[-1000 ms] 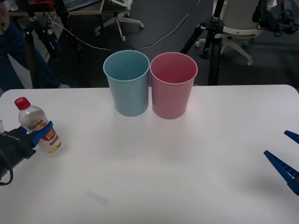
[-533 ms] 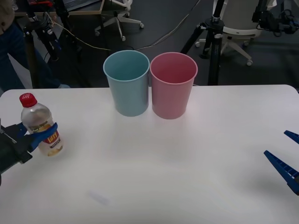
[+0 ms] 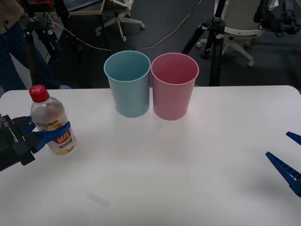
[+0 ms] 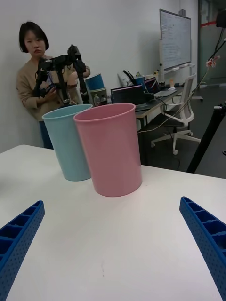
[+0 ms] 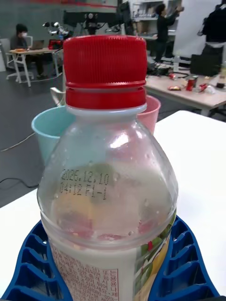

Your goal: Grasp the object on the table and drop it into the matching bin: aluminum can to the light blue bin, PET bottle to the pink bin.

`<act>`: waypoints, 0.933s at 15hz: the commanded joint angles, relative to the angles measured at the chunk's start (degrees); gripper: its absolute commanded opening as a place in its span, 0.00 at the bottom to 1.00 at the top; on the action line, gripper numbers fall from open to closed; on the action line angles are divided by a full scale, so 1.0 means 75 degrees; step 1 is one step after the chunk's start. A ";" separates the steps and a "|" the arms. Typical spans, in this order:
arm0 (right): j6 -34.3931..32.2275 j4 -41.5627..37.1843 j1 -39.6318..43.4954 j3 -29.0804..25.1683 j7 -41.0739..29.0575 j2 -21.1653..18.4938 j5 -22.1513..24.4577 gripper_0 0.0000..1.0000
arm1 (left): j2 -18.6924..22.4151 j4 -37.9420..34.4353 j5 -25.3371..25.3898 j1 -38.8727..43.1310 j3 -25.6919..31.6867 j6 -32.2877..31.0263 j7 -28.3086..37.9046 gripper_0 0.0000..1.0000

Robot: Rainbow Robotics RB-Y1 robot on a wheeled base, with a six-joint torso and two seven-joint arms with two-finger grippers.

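The PET bottle (image 3: 51,121), clear with a red cap and a yellow-white label, is held upright at the table's left side, raised well above the white table (image 3: 160,174). My left gripper (image 3: 48,133) is shut around its middle, and the blue fingers (image 5: 188,263) hug the bottle (image 5: 108,188) up close in the left wrist view. The light blue bin (image 3: 127,83) and the pink bin (image 3: 174,84) stand side by side at the far middle of the table. My right gripper (image 3: 288,162) hovers open at the right edge, facing the pink bin (image 4: 109,148) and the light blue bin (image 4: 67,141).
Tripods, cables and office chairs stand on the dark floor beyond the table's far edge. A person stands in the room behind the bins in the right wrist view. White tabletop stretches between the bottle and the bins.
My left gripper has lifted the bottle and carried it rightward, toward the table's middle. The right gripper has stayed where it was.
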 commanded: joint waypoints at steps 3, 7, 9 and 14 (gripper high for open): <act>0.0000 0.0000 0.0000 0.0000 0.0000 0.0000 0.0000 1.00 | 0.0214 -0.0019 0.0217 -0.0752 -0.0520 0.0052 0.0509 0.00; 0.0000 0.0000 0.0000 0.0000 0.0000 0.0000 0.0000 1.00 | 0.0694 -0.0054 0.0205 -0.1924 -0.1352 0.0450 0.1552 0.00; 0.0000 0.0000 0.0000 0.0000 0.0000 0.0000 0.0000 1.00 | 0.1081 -0.0054 0.0205 -0.2534 -0.1844 0.0872 0.2033 0.00; 0.0000 0.0000 0.0000 0.0000 0.0000 0.0000 0.0000 1.00 | 0.1807 0.0028 -0.0451 -0.4245 -0.2711 0.1318 0.3756 0.00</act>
